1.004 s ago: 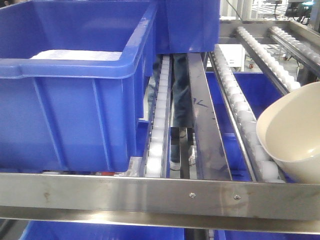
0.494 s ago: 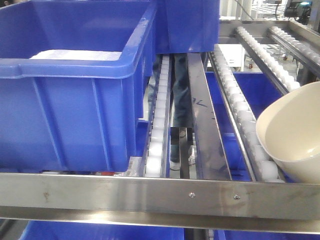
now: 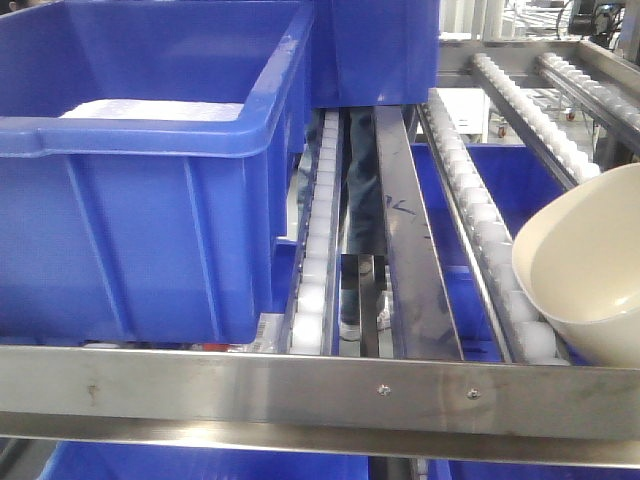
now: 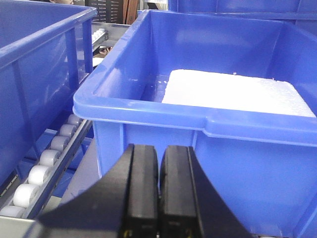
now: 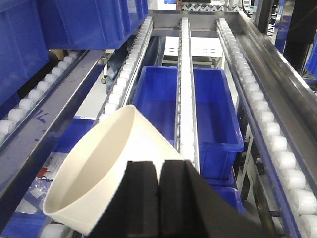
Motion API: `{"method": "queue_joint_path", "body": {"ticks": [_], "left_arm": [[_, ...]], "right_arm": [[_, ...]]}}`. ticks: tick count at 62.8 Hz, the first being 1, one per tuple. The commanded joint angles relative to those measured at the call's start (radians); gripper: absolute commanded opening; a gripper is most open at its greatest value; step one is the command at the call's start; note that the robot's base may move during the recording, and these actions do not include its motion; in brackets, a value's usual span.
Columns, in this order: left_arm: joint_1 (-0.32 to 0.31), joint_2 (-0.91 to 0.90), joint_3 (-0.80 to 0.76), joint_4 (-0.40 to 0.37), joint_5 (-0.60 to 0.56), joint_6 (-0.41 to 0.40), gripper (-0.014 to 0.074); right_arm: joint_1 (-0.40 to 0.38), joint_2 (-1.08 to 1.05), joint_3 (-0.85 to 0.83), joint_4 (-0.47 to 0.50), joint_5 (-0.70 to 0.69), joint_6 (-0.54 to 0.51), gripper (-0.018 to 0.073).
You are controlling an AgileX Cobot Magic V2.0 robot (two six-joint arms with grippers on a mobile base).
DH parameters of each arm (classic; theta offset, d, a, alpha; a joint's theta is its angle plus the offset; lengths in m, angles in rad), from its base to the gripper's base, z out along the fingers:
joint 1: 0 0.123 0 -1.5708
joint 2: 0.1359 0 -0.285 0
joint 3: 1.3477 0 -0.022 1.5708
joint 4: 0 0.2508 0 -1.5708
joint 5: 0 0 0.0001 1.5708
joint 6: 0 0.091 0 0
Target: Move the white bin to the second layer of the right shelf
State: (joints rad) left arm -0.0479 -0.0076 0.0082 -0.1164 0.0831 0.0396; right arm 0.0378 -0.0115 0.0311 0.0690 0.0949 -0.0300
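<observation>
The white bin [image 3: 585,270] lies tilted on a roller track at the right of the steel rack level [image 3: 300,395], its open mouth facing left. In the right wrist view the bin [image 5: 109,163] sits right in front of my right gripper [image 5: 158,166], whose jaws are pressed together against or just behind the bin's outer wall, with none of the wall between them. My left gripper [image 4: 159,151] is shut and empty, close in front of a blue crate [image 4: 223,148]. Neither gripper shows in the front view.
A large blue crate [image 3: 140,200] with a white slab [image 4: 233,91] inside stands on the left tracks, with another blue crate [image 3: 375,50] behind it. Roller tracks [image 3: 470,200] and steel rails run back. More blue crates [image 5: 208,99] sit on the level below.
</observation>
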Motion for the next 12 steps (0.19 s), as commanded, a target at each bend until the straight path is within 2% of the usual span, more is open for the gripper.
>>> {"method": "queue_joint_path", "body": {"ticks": [1, 12], "left_arm": [[-0.007, -0.018, 0.028, -0.001, -0.083, -0.005, 0.0085], [-0.007, -0.018, 0.028, -0.001, -0.083, -0.005, 0.0085]], "right_arm": [[0.002, -0.016, -0.001, 0.001, -0.095, -0.011, 0.0055], [0.002, -0.016, -0.001, 0.001, -0.095, -0.011, 0.0055]]}}
